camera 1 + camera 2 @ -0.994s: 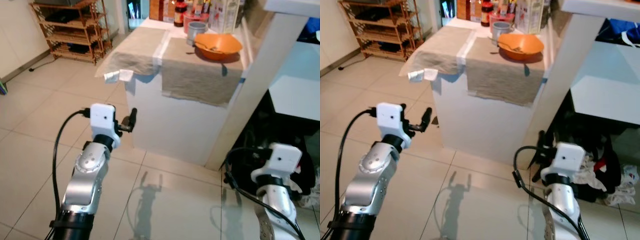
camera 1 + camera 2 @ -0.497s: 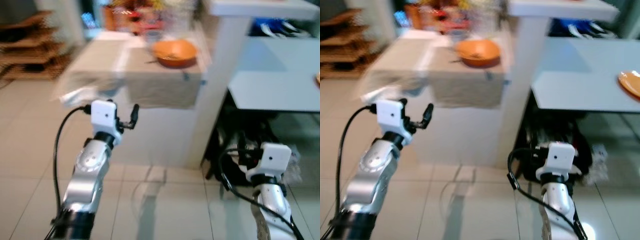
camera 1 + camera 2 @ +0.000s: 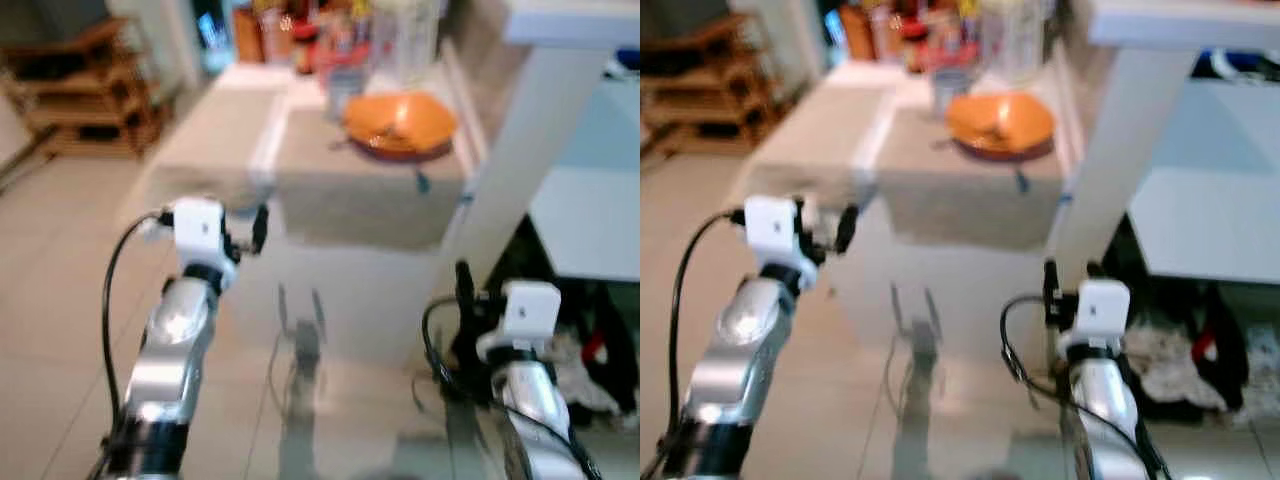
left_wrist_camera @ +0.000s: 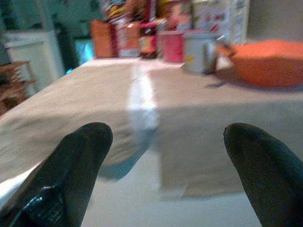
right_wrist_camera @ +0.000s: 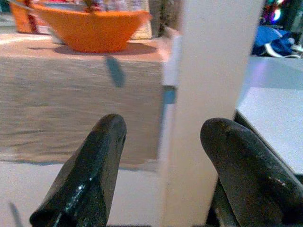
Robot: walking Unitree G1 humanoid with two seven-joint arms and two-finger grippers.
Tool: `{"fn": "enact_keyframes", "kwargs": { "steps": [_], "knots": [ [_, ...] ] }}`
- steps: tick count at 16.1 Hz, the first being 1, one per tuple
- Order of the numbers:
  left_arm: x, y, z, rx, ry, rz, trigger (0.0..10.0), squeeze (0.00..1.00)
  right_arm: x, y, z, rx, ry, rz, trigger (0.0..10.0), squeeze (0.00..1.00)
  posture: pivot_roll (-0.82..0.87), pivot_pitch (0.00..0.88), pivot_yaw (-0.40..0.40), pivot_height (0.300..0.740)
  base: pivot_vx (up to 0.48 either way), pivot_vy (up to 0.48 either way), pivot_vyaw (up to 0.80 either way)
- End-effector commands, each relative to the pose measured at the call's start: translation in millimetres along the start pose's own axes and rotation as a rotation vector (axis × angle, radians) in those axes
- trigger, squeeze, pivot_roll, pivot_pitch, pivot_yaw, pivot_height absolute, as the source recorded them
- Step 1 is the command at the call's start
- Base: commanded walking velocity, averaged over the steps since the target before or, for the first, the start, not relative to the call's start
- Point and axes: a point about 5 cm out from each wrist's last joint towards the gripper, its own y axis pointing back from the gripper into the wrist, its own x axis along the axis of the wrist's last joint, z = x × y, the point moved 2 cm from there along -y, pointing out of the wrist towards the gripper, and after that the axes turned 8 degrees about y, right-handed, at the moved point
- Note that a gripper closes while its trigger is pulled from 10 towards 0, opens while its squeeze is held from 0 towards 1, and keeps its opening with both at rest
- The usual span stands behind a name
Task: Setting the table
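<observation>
One orange bowl (image 3: 400, 122) sits on the cloth-covered counter (image 3: 330, 180), ahead of both grippers, beyond the right gripper (image 5: 163, 179) and just beside a white pillar (image 5: 215, 94). Behind the bowl stand one grey cup (image 4: 199, 45), one pink cup (image 4: 170, 46) and blurred bottles (image 4: 128, 35). Both the left gripper (image 4: 168, 165) and the right are spread apart, holding nothing.

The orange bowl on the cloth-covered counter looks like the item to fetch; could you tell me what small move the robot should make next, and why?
Probably step closer to the counter. The orange bowl sits near its front edge, beside a grey cup, while the left end effector and right end effector both hang open and empty, short of the counter's near edge. Reaching now would likely fall short.
</observation>
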Motion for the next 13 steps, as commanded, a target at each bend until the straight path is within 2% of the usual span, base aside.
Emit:
{"fn": "enact_keyframes", "kwargs": {
  "steps": [1, 7, 10, 12, 13],
  "knots": [
    [2.1, 0.7, 2.2, -0.010, -0.010, 0.006, 10.0, 0.00, 6.1, -1.8, 0.4, 0.007, -0.005, 0.023, 10.0, 0.00, -0.03, 0.000, 0.027, 0.740, 0.341, 0.337, 0.00],
    [3.7, -1.5, 4.0, -0.018, -0.025, 0.014, 10.0, 0.00, 5.6, -2.2, 0.3, 0.014, -0.007, 0.022, 10.0, 0.00, -0.03, 0.000, 0.025, 0.740, 0.326, 0.334, 0.00],
    [7.1, -4.4, 6.5, -0.032, -0.044, 0.025, 10.0, 0.00, 5.6, -1.9, 0.2, 0.013, -0.011, 0.022, 10.0, 0.00, -0.03, 0.000, 0.027, 0.740, 0.091, 0.000, 0.00],
    [5.9, -4.3, 6.4, -0.035, -0.050, 0.019, 10.0, 0.00, 2.6, -2.3, -0.8, 0.014, -0.015, -0.001, 10.0, 0.00, -0.03, 0.000, 0.028, 0.740, 0.000, 0.000, -0.79],
    [5.1, -4.2, 6.4, -0.035, -0.051, 0.016, 10.0, 0.00, 2.8, -2.5, -1.3, 0.014, -0.013, 0.003, 10.0, 0.00, -0.03, 0.000, 0.030, 0.740, 0.000, 0.000, 0.00]
  ]
}}
